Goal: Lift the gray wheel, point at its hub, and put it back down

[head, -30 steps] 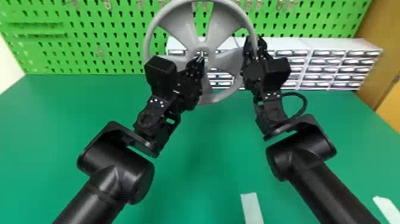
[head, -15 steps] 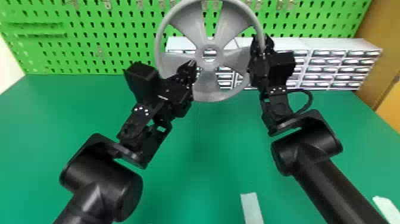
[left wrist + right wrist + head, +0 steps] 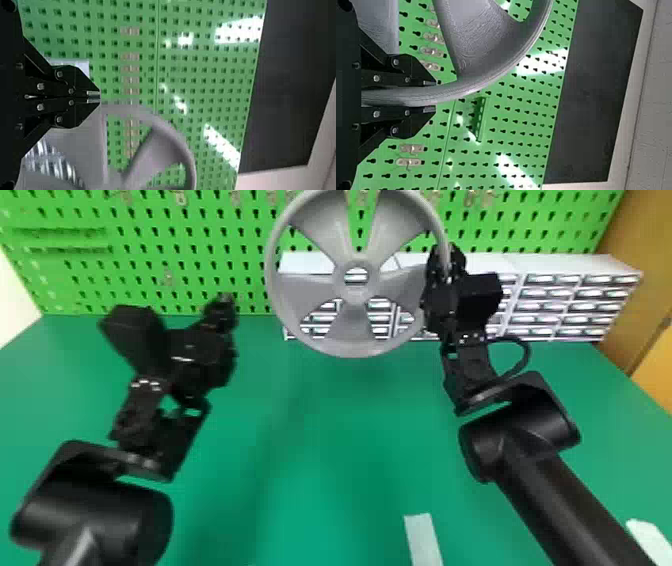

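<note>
Gray wheel (image 3: 352,330) hangs upright above the worktop (image 3: 325,440), its rim grasped near three o'clock by the jaws of the right arm (image 3: 552,500), presumably so that face and hub (image 3: 356,293) are left open for pointing. The left arm (image 3: 100,515) has its jaws clenched on nothing, off the rim toward nine o'clock, probably closed to make a neat pointer. Behind the wheel, drawer units (image 3: 565,295) stretch toward three o'clock and green pegboard (image 3: 190,257) rises toward twelve; both could limit any swing backward.
</note>
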Controlling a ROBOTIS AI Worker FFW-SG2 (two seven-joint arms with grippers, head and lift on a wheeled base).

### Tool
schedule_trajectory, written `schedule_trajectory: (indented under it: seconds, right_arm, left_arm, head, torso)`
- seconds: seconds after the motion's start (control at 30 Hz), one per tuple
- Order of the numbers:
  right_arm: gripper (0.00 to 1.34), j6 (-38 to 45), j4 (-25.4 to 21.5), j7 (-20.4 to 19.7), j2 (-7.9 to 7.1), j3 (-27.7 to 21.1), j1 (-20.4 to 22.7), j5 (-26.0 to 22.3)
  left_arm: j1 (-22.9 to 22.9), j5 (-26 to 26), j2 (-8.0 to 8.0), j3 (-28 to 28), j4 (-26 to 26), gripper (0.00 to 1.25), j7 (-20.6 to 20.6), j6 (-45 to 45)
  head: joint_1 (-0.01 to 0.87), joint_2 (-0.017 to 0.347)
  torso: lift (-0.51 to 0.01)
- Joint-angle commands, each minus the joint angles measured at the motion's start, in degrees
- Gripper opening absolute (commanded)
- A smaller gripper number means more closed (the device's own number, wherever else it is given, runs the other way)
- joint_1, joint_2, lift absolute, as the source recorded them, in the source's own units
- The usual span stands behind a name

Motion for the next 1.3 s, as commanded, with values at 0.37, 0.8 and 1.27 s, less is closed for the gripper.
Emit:
schedule_trajectory:
  seconds: [0.37, 0.8, 1.27]
  right_arm:
    - [0.01, -0.09, -0.81, 0.0, -0.11, 1.2, 0.06, -0.52]
    - [0.01, 4.83, -4.5, 0.09, -1.43, 3.3, 1.02, -4.57]
    - [0.01, 39.29, -18.3, 5.27, -0.55, 1.46, 2.34, -7.91]
  left_arm:
    - [2.08, -0.78, -0.94, 11.82, 0.83, 0.03, -0.19, 0.09]
    - [2.26, -2.8, -0.94, 13.14, 1.09, 0.03, -1.42, 0.44]
    - [2.34, -3.15, -1.12, 12.35, 1.09, 0.03, -1.33, 0.79]
  head:
    - [0.692, 0.048]
    - [0.692, 0.048]
    - [0.692, 0.048]
  torso:
    - [-0.088]
    - [-0.088]
    - [-0.088]
